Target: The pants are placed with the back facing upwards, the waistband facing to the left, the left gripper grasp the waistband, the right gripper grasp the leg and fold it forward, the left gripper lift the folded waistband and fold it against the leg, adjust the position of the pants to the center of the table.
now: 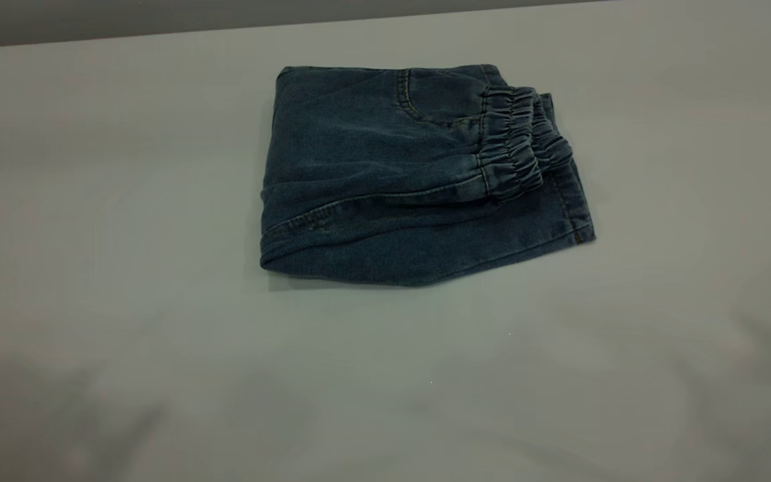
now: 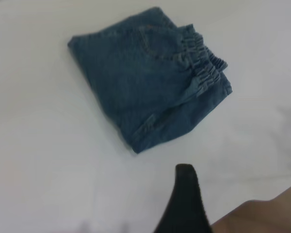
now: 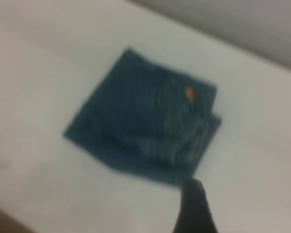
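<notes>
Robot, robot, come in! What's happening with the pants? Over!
Both claws off the pants, held above the table. Pants folded, waistband on top, at right. Nothing in the way.

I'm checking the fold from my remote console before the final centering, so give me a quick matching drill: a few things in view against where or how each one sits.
Things:
1. pants
2. elastic waistband
3. table
4. dark finger of the left pincer

States or places:
A. bare pale surface all around the denim
B. gathered band lying on top, at the bundle's right end in the exterior view
C. folded into a compact bundle, lying flat
D. off the cloth, touching nothing

Pairs: 1-C, 2-B, 3-A, 4-D
</notes>
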Tool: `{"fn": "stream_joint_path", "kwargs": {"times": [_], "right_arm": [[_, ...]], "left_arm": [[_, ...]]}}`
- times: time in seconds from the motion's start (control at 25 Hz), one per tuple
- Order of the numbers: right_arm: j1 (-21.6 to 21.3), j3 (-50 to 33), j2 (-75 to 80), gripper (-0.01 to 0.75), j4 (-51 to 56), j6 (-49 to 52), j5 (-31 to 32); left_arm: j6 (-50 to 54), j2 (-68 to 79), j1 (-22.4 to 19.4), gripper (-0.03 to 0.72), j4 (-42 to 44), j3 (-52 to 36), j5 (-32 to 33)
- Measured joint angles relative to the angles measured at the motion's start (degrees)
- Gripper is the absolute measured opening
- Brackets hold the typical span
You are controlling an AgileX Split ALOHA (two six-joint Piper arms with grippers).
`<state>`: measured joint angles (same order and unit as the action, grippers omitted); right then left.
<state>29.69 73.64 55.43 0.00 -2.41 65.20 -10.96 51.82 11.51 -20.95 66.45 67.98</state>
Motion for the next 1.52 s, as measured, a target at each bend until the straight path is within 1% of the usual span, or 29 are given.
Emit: {"fn": "stream_joint_path", "kwargs": {"times": [0.16, 0.28, 0.36, 0.44, 0.56, 0.64, 0.72, 0.84, 0.92, 1.0, 1.04, 1.12, 1.44, 1.52], "right_arm": [[0.00, -15.41, -12.27, 0.405, 0.00, 2.41, -0.86], [0.00, -25.37, -21.13, 0.405, 0.00, 3.95, -0.34], [0.00, -30.86, -27.06, 0.405, 0.00, 3.95, -0.20], [0.00, -35.80, -32.14, 0.405, 0.00, 3.95, 1.22], [0.00, -40.97, -39.02, 0.405, 0.00, 4.34, 1.89], [0.00, -42.47, -43.00, 0.405, 0.00, 4.34, 1.21], [0.00, -43.29, -45.89, 0.405, 0.00, 4.34, -1.74], [0.00, -44.29, -48.11, 0.405, 0.00, 4.34, -3.22], [0.00, -44.29, -48.10, 0.405, -0.31, 4.29, -5.13], [0.00, -44.29, -48.10, 0.405, 0.00, 4.10, -4.84], [0.00, -44.29, -48.10, 0.405, 0.00, 4.10, -4.56], [0.00, -44.29, -48.04, 0.405, 0.00, 4.10, -4.43], [-0.08, -44.29, -48.04, 0.405, 0.00, 4.10, -4.43], [-1.79, -44.29, -48.04, 0.405, 0.00, 4.06, -4.43]], "left_arm": [[1.45, -5.96, 0.00, 0.517, 0.00, -11.43, -4.57], [1.45, -10.20, 0.00, 0.517, 0.88, -19.38, -7.86], [1.81, -12.89, 0.00, 0.517, 2.39, -24.37, -10.47], [3.12, -15.79, 0.00, 0.517, 4.42, -28.95, -11.99], [5.83, -19.99, 0.00, 0.517, 8.14, -33.42, -11.10], [7.63, -22.47, 0.00, 0.517, 10.28, -34.69, -8.25], [8.82, -25.00, 0.00, 0.517, 12.25, -34.76, -6.92], [9.60, -29.25, 0.00, 0.517, 15.24, -36.13, -4.41], [10.11, -32.27, 0.00, 0.516, 16.95, -37.26, -4.97], [10.25, -35.48, 0.00, 0.511, 17.01, -37.20, -7.05], [10.25, -37.03, 0.00, 0.507, 17.07, -37.20, -7.08], [10.25, -39.90, 0.00, 0.501, 17.94, -37.20, -4.97], [10.06, -47.07, 0.00, 0.495, 17.99, -37.20, -5.17], [10.04, -47.48, 0.00, 0.495, 17.99, -37.20, -5.22]]}}
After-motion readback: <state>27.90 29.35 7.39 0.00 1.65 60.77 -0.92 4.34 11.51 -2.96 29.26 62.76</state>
